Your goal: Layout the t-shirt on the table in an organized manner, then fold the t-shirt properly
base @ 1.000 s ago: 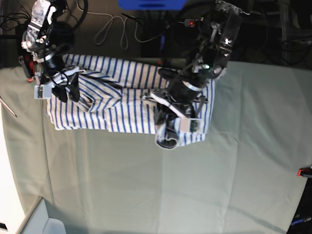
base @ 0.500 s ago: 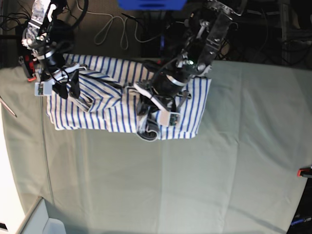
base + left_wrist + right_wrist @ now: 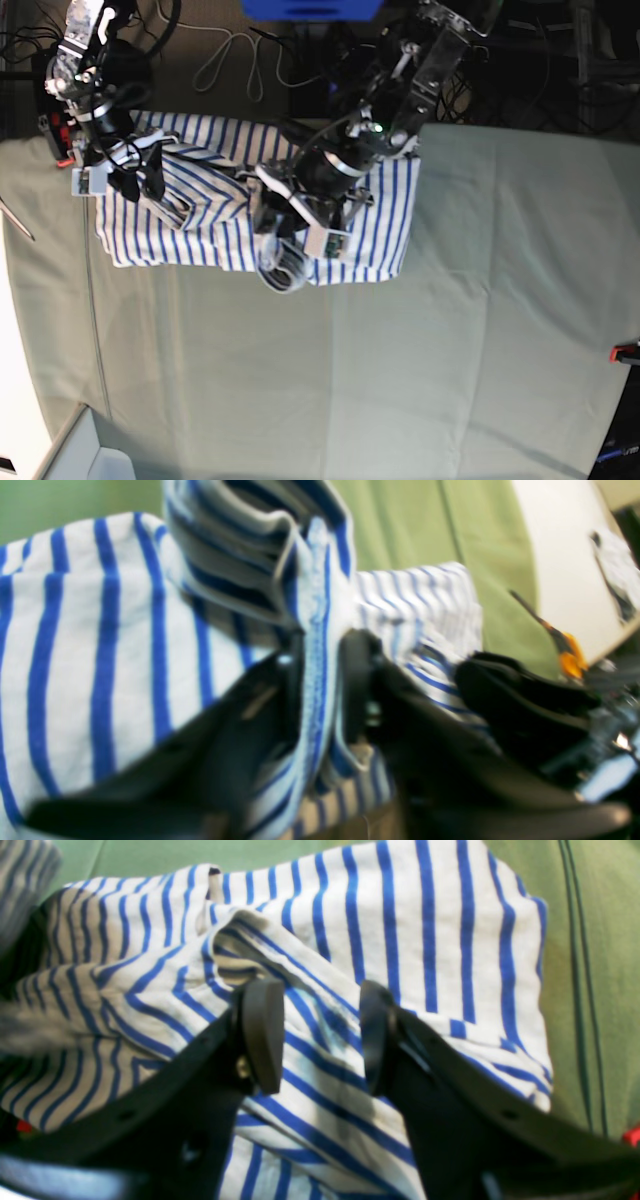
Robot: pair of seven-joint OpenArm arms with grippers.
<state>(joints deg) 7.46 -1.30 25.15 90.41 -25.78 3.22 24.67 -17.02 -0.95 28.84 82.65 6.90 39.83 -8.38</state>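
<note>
Left gripper point(image 3: 320, 680) is nearest, about mid-shirt — a folded edge of the shirt point(image 3: 215, 215) runs between its jaws, fabric touching both, so it reads as grasping the fold. The shirt lies along the table's point(image 3: 420, 380) far edge, long axis parallel to that edge, bunched toward the far-left corner in the base view. Right gripper point(image 3: 320, 1035) sits over that bunched end, jaws parted and straddling a ridge, not clenched. Left arm leads the fold. No containers on the table.
</note>
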